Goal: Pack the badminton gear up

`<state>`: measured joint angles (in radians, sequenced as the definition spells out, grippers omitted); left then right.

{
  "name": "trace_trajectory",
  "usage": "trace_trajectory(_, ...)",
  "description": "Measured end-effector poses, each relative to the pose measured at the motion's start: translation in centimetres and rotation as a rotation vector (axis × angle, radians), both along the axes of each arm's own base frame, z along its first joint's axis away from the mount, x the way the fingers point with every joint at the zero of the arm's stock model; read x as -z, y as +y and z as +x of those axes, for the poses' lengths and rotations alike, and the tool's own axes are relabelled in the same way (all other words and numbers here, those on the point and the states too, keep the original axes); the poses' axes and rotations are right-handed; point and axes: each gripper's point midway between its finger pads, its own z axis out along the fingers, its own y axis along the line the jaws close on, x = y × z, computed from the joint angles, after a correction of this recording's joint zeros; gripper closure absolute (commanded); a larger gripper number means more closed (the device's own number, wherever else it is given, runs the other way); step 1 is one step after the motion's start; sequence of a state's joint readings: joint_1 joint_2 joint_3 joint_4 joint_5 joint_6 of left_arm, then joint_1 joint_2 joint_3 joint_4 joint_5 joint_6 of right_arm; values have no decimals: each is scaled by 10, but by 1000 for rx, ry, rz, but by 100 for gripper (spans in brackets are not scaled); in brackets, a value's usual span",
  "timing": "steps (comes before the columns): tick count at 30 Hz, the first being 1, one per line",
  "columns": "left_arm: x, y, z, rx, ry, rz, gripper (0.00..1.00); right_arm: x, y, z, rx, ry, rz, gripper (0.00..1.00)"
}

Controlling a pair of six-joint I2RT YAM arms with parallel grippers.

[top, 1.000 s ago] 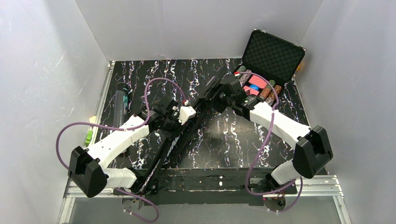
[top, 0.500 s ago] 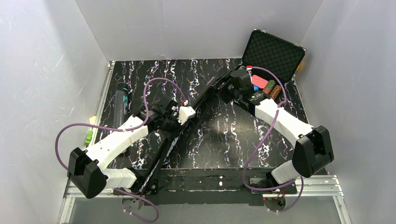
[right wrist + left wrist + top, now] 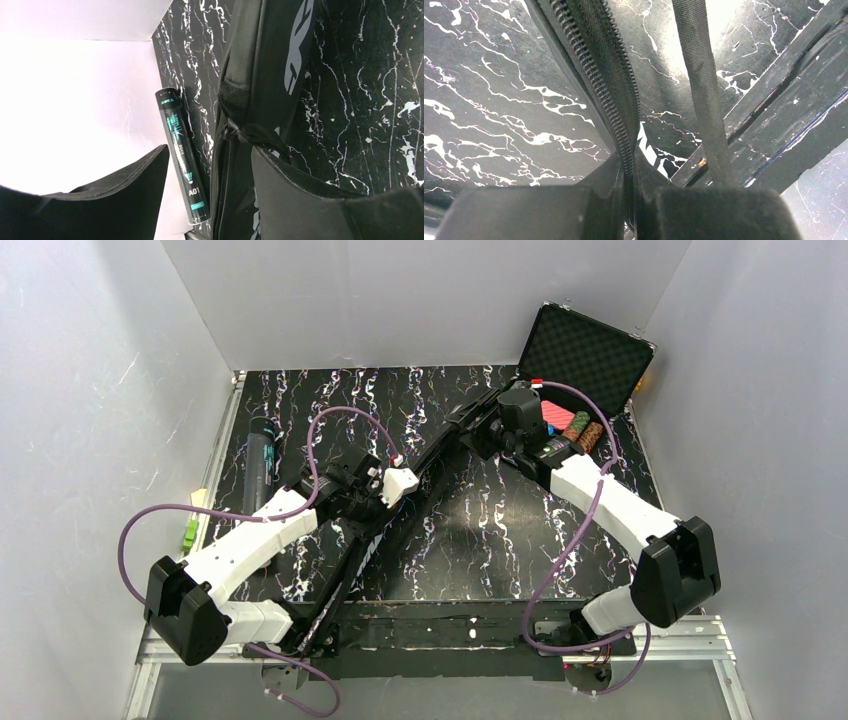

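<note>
Top external: black marbled table (image 3: 480,540), white walls (image 3: 400,300); left claw (image 3: 629,186) pinching racket bag (image 3: 352,562) zipper (image 3: 616,100), right claw (image 3: 209,150) agape.

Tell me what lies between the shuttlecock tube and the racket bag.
Top view: marbled table, the left arm's wrist and its purple cable separate tube and racket bag. Right wrist view: only table.

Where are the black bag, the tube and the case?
Long black fabric bag (image 3: 267,50): right wrist view, side panel.
Dark teal-printed round tube (image 3: 180,150): right wrist view, mid-body.
Open black hard case (image 3: 585,355): top view, foam lid.
</note>
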<state>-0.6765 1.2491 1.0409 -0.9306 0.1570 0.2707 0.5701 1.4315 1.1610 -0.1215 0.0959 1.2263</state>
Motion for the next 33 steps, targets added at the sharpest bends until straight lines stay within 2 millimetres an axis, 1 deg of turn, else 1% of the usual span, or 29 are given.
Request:
trace_trajectory(4,0,0,0,1,0,0,100,12,-1,6,9,25,-16,31)
trace_trajectory(6,0,0,0,2,0,0,100,19,-5,10,21,40,-25,31)
trace_trajectory(12,-1,0,-1,4,-1,-3,100,22,-21,19,64,41,-26,33)
trace_trajectory(15,-1,-1,-1,6,2,-6,100,21,-25,22,68,38,-25,35)
trace_trajectory(20,-1,-1,-2,7,3,-7,100,19,-19,17,31,42,-8,35)
trace_trajectory(23,-1,-1,-2,8,3,-7,100,17,-24,7,35,48,-27,35)
trace_trajectory(25,-1,-1,-2,11,2,-7,100,8,-32,-6,45,21,-41,35)
trace_trajectory(26,-1,-1,-2,11,2,-7,100,0,-38,-14,53,0,-48,34)
trace_trajectory(27,-1,-1,-1,11,2,-7,100,-11,-43,-21,62,-30,-56,33)
trace_trajectory(29,-1,-1,-2,11,2,-7,100,-35,-48,-30,67,-101,-57,32)
trace_trajectory(30,-1,-1,-1,11,2,-7,100,-50,-46,-35,61,-137,-62,32)
trace_trajectory(31,-1,-1,-2,11,2,-7,100,-59,-42,-37,47,-161,-65,31)
trace_trajectory(33,-1,-1,-1,11,2,-7,100,-78,-23,-39,3,-205,-73,32)
